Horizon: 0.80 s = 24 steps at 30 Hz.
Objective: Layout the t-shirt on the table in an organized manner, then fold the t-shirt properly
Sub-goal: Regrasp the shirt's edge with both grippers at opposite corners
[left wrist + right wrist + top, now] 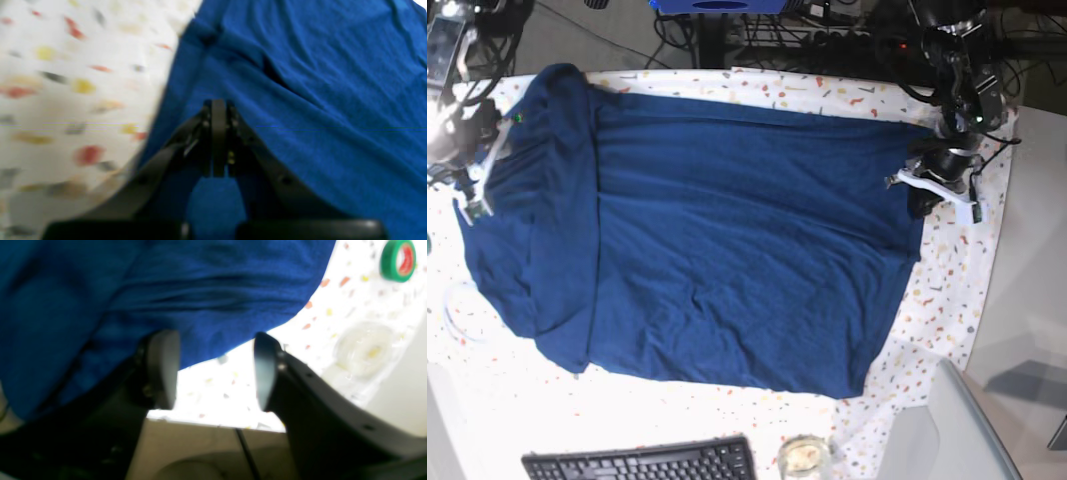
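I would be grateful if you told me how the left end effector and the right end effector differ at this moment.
The left end effector has its jaws pressed together, while the right end effector has its jaws apart with speckled table showing between them. The left one lies over the t-shirt; whether it pinches fabric is unclear. The right one sits at the shirt's edge with nothing between its pads. Both are dark and close to the same navy t-shirt.

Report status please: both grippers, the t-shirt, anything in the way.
Left gripper shut, at shirt edge. Right gripper jaws apart, holding nothing. T-shirt spread on table, wrinkled. Green tape roll nearby, off the shirt.
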Motion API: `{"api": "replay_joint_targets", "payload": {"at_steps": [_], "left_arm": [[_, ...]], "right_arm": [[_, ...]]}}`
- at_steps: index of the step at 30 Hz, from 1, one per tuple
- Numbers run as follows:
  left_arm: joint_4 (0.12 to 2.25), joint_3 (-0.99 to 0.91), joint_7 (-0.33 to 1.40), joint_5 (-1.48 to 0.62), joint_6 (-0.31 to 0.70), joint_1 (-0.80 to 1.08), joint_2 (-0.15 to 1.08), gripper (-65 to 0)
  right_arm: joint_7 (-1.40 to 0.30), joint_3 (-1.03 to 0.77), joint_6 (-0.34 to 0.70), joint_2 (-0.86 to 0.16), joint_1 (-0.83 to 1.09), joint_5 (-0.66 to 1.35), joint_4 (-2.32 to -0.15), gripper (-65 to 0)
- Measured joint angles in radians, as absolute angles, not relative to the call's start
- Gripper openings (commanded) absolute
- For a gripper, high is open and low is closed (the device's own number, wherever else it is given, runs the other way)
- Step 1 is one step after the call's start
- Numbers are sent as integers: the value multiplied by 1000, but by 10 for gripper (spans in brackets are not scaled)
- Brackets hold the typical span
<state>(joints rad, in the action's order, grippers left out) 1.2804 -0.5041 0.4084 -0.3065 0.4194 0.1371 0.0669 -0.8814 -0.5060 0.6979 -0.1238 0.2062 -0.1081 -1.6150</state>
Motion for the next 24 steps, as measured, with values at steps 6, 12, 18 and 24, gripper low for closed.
{"api": "replay_joint_targets", "payload": {"at_steps": [6, 12, 18, 24], "left_arm": [[1142, -505, 303, -200, 417, 76, 75, -650], [1034, -516, 131, -132, 428, 74, 78, -650], [1023, -514, 115, -135, 447, 87, 104, -650], [1024, -515, 118, -133, 418, 84, 119, -650]], "right_arm": [[-837, -542, 698, -143, 127, -105, -1392, -635], [-715, -543, 698, -180, 128, -96, -1280, -635], [-628, -541, 719, -265, 111, -45, -1174, -635], [-681, -501, 719, -326, 94, -86, -1159, -635]]}}
